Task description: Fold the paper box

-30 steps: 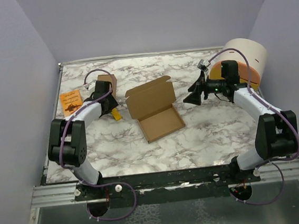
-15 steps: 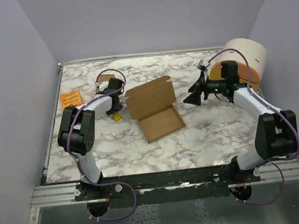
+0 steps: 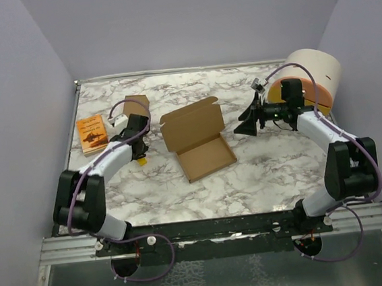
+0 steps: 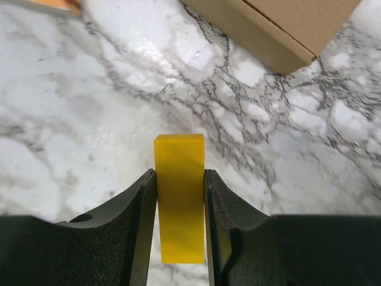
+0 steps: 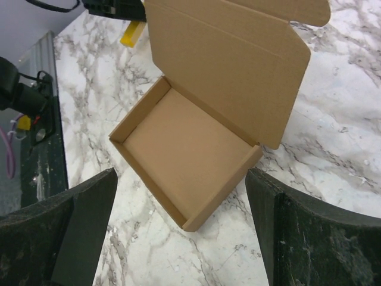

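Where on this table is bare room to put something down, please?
The table is bare along the near edge, in front of the paper box, and along the back edge behind it. The left side is crowded: orange booklet, narrow box, left gripper closed on a yellow block.

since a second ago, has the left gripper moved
Yes. The left gripper has drawn back toward the near side, away from the small brown box, and now clasps the yellow block.

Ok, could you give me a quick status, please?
Left gripper closed on yellow block, just off the table. Right gripper open, off the paper box. Box formed, lid up.
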`<move>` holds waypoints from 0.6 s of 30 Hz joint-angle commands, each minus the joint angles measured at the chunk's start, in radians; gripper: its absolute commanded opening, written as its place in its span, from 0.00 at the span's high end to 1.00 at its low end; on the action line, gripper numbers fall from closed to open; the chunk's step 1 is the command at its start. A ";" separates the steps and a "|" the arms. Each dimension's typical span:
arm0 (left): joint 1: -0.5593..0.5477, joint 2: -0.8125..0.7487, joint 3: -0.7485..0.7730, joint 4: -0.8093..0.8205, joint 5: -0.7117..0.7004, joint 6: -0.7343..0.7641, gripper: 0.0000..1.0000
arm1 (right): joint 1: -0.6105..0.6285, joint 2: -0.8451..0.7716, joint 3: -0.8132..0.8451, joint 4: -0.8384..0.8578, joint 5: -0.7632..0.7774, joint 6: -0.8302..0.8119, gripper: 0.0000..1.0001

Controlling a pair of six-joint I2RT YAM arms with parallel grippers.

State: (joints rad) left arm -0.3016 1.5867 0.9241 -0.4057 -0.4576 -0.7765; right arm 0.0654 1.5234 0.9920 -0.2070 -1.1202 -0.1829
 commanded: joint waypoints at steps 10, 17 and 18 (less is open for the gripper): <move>-0.036 -0.714 -0.462 0.602 0.760 0.145 1.00 | -0.003 0.015 -0.015 0.054 -0.111 0.035 0.10; -0.252 -0.530 -0.431 0.824 0.630 0.136 1.00 | -0.004 0.015 -0.015 0.053 -0.101 0.028 0.10; -0.276 -0.491 -0.421 0.835 0.587 0.129 1.00 | -0.003 0.018 -0.015 0.051 -0.100 0.026 0.10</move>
State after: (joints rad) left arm -0.4950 0.9916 0.4618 0.2340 0.1745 -0.6403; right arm 0.0654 1.5471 0.9890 -0.1783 -1.1965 -0.1509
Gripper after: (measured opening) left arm 0.346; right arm 0.899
